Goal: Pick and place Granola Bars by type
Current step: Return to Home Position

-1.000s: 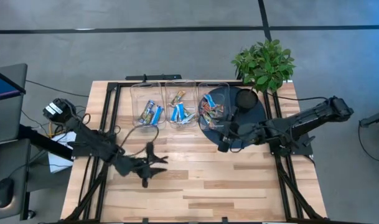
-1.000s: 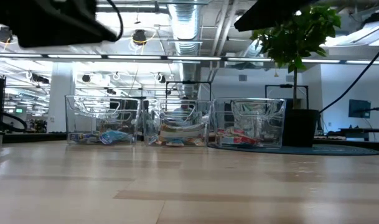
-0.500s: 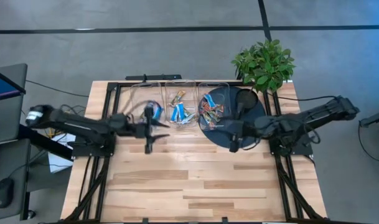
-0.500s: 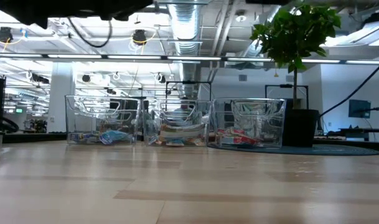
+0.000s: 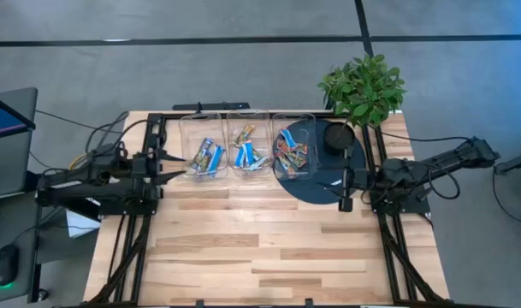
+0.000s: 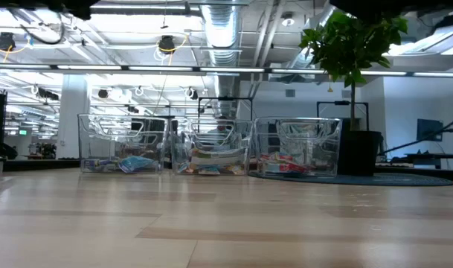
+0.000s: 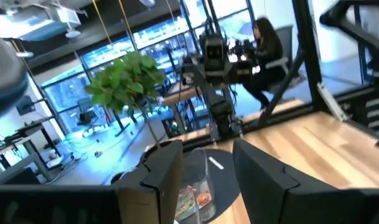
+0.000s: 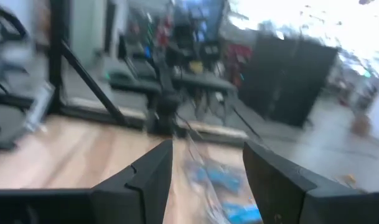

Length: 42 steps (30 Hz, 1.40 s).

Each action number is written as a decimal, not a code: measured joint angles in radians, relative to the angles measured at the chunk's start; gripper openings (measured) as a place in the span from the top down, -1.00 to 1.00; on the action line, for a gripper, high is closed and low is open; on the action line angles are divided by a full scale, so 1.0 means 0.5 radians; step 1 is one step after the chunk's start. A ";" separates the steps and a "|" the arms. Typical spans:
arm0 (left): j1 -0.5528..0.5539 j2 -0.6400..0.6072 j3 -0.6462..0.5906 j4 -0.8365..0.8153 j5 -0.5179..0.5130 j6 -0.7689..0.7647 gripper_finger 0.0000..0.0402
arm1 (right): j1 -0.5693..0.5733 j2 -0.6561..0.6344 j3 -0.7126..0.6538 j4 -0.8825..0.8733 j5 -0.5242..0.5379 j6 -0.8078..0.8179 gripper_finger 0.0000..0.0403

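Clear rectangular plastic bins (image 5: 228,115) at upper centre of the wooden tabletop (image 5: 269,248) hold all wrapped granola bars (image 5: 207,156). Left end effector (image 5: 178,168) is mid-left, fingers apart, empty. Right end effector (image 5: 345,202) is centre-right, fingers apart, empty.

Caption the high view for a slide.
Bars sorted into three clear bins; left tool and right tool open, one toward each table side.

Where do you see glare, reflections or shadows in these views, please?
Low view: ceiling lights glare, the clear bins catch highlights, and the table shows a faint sheen. Right wrist view: a white glare patch washes out the room behind. High view: even light, no hard shadows.
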 joint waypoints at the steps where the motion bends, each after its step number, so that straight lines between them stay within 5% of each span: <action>1: 0.000 -0.083 0.001 -0.071 0.000 -0.021 0.31 | -0.006 -0.051 -0.058 0.065 -0.044 -0.001 0.06; 9: -0.001 -0.466 -0.012 -0.440 -0.036 -0.334 0.31 | -0.121 -0.312 -0.397 0.377 -0.178 0.071 0.06; 14: -0.001 -0.482 -0.012 -0.411 -0.659 -0.920 0.31 | -0.199 -0.320 -0.482 0.477 -0.278 0.107 0.07; 16: 0.000 -0.482 -0.012 -0.467 -0.755 -0.995 0.31 | -0.217 -0.320 -0.515 0.511 -0.360 0.107 0.07; 19: -0.001 -0.482 -0.046 -0.579 -0.369 -0.767 0.31 | -0.227 -0.320 -0.569 0.513 -0.395 0.129 0.06; 23: -0.002 -0.482 -0.364 -0.177 0.176 -0.572 0.31 | -0.224 -0.320 -0.642 0.600 -0.395 0.136 0.07; 29: -0.001 -0.484 -0.865 0.469 0.106 -0.489 0.31 | -0.224 -0.320 -0.744 0.765 -0.395 0.143 0.08; 42: -0.004 -0.477 -0.866 0.500 0.430 -0.434 0.31 | -0.224 -0.316 -0.867 1.019 -0.553 0.176 0.09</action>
